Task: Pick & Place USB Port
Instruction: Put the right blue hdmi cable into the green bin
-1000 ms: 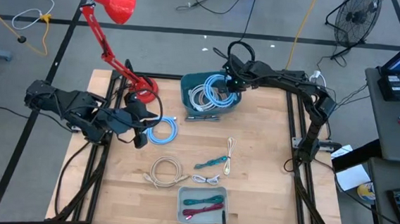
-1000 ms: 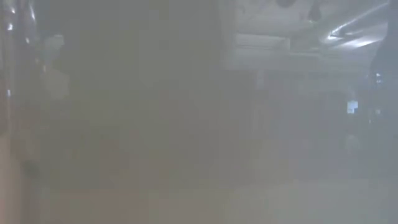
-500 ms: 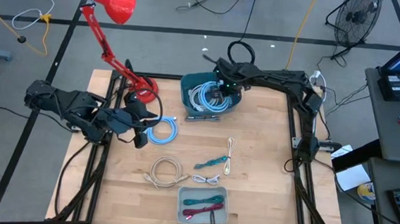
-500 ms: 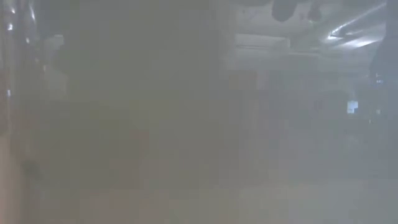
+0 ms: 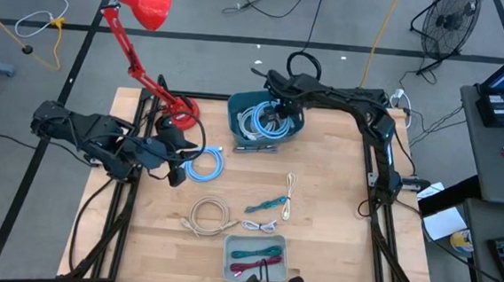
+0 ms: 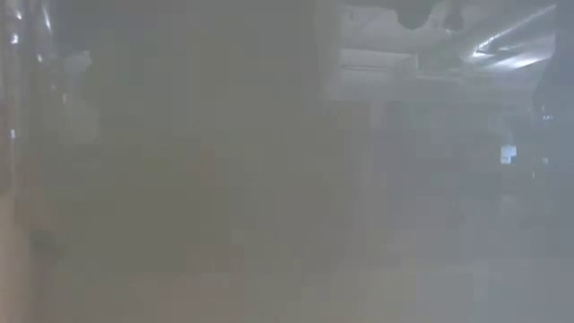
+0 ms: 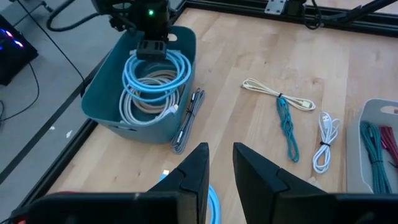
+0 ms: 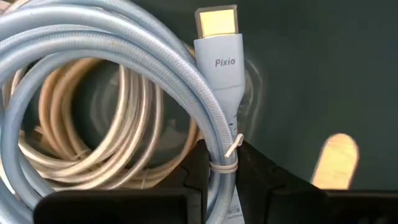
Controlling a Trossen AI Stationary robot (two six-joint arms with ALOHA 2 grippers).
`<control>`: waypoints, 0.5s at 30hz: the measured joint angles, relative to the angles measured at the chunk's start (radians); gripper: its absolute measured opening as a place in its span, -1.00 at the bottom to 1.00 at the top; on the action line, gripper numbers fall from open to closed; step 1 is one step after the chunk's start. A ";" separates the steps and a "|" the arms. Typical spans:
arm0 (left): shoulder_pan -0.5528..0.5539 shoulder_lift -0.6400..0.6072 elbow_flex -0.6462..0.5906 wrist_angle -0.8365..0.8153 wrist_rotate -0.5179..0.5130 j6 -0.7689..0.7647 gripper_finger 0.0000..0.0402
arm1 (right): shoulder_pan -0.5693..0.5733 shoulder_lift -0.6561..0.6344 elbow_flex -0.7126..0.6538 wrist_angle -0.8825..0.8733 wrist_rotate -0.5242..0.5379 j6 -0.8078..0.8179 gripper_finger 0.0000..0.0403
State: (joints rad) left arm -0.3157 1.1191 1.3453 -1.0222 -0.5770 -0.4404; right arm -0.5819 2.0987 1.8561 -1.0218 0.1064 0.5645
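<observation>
A teal bin (image 5: 240, 114) stands at the table's far middle. It holds a light-blue coiled cable (image 7: 155, 71) on top of a pale beige coil (image 7: 146, 106). My right gripper (image 5: 276, 110) reaches down into the bin and is shut on the light-blue cable, whose gold-tipped plug (image 8: 217, 43) sticks out past the fingers. My left gripper (image 7: 219, 168) hovers at the table's left, over a second blue coil (image 5: 208, 163) that lies flat on the wood. Its fingers stand a narrow gap apart with nothing between them. My right gripper pinches the light-blue cable's bundled strands at the white tie (image 8: 225, 163), just behind the plug, between its two fingers. The fingers come from above, pointing steeply down into the bin. The coil's loops (image 7: 140, 78) lie tilted on the beige coil.
A grey cable (image 5: 252, 146) lies against the bin's near side. On the table are a beige coil (image 5: 209, 216), a teal cable (image 5: 270, 203), a white cable (image 5: 264, 224) and a cream cable (image 5: 289, 195). A grey tray (image 5: 229, 255) holds teal and red cables. A red lamp (image 5: 142, 0) stands far left.
My right gripper has moved toward the table's left and down into the teal bin, tipping more steeply downward, still shut on the light-blue cable. The coil has gone down with it onto the beige coil.
</observation>
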 joint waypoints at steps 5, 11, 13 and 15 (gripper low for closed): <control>0.000 0.000 0.000 -0.001 0.000 0.000 -0.62 | 0.000 -0.002 0.000 0.015 0.024 -0.003 -0.79; 0.000 0.000 0.000 -0.001 0.000 -0.001 -0.62 | -0.001 -0.002 0.000 0.010 0.024 -0.008 -0.79; 0.000 0.000 0.000 -0.001 0.000 -0.002 -0.62 | -0.001 -0.002 0.000 0.008 0.024 -0.009 -0.79; 0.000 0.000 0.000 -0.001 0.000 -0.002 -0.62 | -0.001 -0.002 0.000 0.007 0.029 -0.015 -0.78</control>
State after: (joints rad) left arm -0.3157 1.1191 1.3453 -1.0229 -0.5774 -0.4424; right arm -0.5827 2.0972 1.8561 -1.0150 0.1352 0.5491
